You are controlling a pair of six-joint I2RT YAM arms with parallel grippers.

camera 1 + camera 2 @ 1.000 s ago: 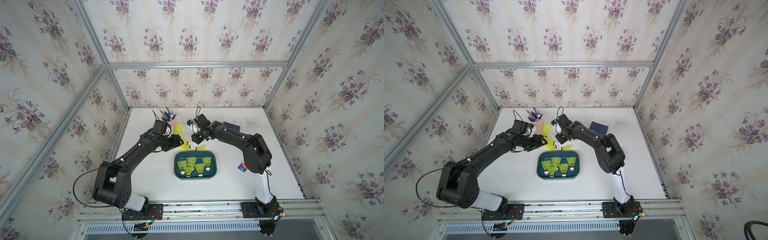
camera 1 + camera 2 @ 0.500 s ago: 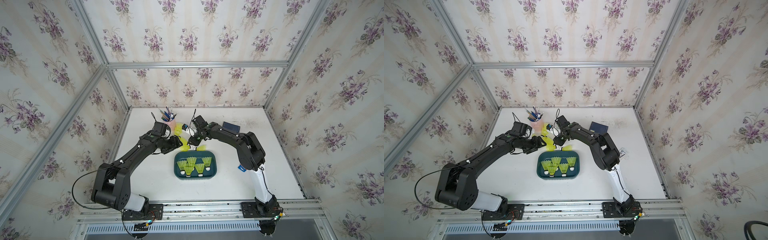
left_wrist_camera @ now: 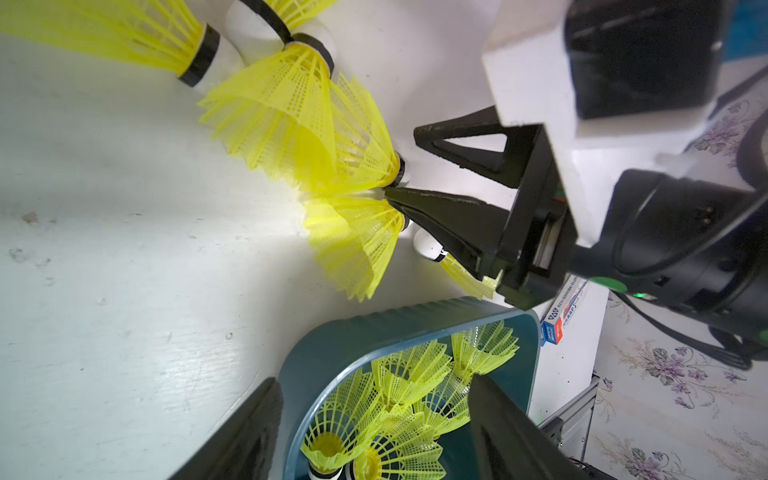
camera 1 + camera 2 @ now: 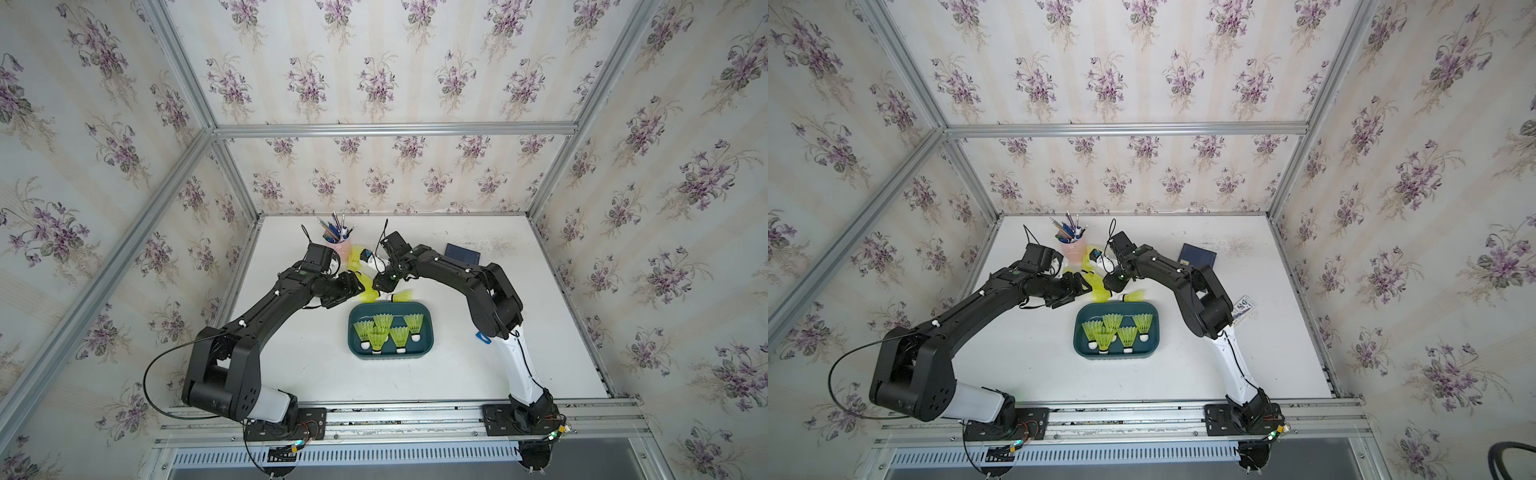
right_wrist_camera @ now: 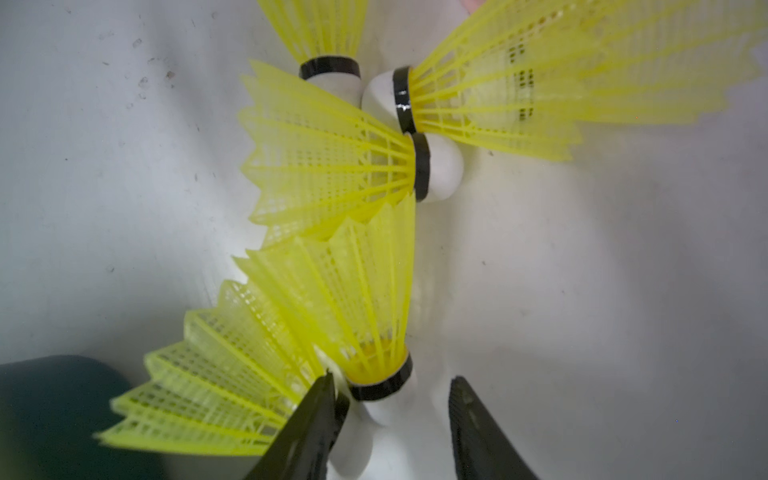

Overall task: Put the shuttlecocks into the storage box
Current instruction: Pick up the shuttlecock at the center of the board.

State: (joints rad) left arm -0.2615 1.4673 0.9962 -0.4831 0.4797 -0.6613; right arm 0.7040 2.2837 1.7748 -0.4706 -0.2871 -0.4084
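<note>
Counting from where I stand, five shuttlecocks (image 4: 384, 332) already sit in the teal storage box (image 4: 390, 356), which lies near the front middle of the table (image 4: 291, 353). At least five more lie loose in a cluster (image 4: 368, 291) just behind the box, towards the pink pen cup (image 4: 340, 247). One of them (image 4: 402, 296) lies a little apart. The right gripper (image 5: 390, 382) is down among them. Its fingers are spread either side of a white cork, with a gap showing on one side, so I'd say it's not a pinch yet. The left gripper (image 3: 372, 380) hovers beside the pile, fingers wide apart and empty. Roughly half done, by my reckoning.
</note>
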